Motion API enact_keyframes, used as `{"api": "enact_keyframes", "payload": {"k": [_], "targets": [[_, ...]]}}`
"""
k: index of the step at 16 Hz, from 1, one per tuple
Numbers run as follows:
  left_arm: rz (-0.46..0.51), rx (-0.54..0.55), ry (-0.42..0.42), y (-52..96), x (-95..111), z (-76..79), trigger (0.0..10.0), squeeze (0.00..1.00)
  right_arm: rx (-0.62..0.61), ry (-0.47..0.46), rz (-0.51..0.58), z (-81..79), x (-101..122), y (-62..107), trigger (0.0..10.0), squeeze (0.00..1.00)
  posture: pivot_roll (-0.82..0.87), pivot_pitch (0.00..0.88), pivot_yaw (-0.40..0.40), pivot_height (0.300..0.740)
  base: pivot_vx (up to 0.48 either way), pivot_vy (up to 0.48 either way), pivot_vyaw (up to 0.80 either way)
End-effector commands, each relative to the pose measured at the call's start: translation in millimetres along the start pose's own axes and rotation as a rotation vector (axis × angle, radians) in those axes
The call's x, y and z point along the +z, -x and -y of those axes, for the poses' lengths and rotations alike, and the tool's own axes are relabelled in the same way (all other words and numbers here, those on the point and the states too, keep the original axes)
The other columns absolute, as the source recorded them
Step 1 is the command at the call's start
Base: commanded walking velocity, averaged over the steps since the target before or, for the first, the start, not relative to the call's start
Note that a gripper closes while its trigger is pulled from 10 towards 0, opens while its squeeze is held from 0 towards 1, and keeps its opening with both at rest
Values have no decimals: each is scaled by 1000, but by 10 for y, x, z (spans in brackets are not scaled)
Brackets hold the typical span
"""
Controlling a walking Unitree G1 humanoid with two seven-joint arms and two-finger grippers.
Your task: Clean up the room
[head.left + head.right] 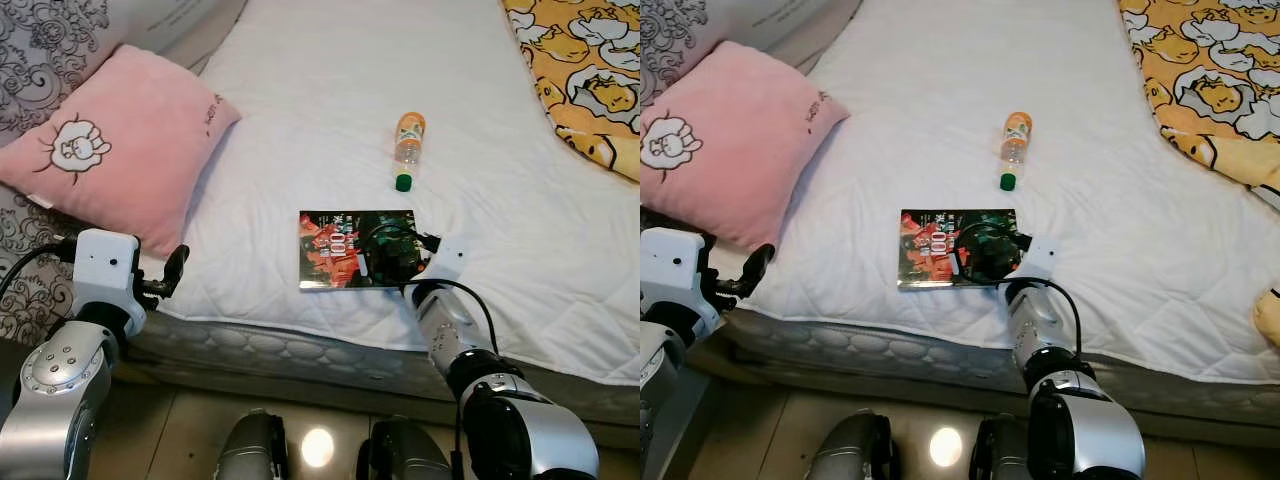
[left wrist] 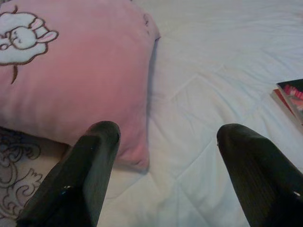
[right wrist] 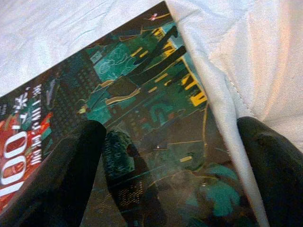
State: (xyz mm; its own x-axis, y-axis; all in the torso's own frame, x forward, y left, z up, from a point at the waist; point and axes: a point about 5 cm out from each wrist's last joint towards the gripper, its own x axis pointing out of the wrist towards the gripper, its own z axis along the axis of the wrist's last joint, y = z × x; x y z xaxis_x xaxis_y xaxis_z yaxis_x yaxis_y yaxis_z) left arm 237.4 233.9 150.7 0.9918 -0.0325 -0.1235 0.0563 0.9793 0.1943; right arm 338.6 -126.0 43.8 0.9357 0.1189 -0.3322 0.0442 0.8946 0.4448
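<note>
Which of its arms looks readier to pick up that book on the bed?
Probably the right: the right gripper hangs open directly over the book, while the left gripper sits off by the pink pillow.

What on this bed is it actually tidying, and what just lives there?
Being tidied:
- book, under the open right gripper
- drink bottle

Just there:
- pink pillow
- yellow blanket
- left gripper, open, idle

White quilted bed (image 1: 300,90), tiled floor (image 1: 180,430) beneath, grey patterned bedding (image 1: 40,40) at far left
</note>
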Motion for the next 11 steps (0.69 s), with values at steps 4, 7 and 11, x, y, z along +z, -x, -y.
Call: {"api": "enact_keyframes", "payload": {"k": [4,7,11], "targets": [[16,27,-8,-9,62,-36,10000,0,126,32,-79,-311,-168,-17,0,0,205,167,27,685,0,0,0],[17,26,-4,-20,60,-22,10000,0,139,67,-81,-332,-188,-10,0,0,201,164,22,685,0,0,0],[20,32,4,-24,58,-23,10000,0,166,135,-130,-384,-415,73,2941,0,197,154,11,685,0,0,0]]}}
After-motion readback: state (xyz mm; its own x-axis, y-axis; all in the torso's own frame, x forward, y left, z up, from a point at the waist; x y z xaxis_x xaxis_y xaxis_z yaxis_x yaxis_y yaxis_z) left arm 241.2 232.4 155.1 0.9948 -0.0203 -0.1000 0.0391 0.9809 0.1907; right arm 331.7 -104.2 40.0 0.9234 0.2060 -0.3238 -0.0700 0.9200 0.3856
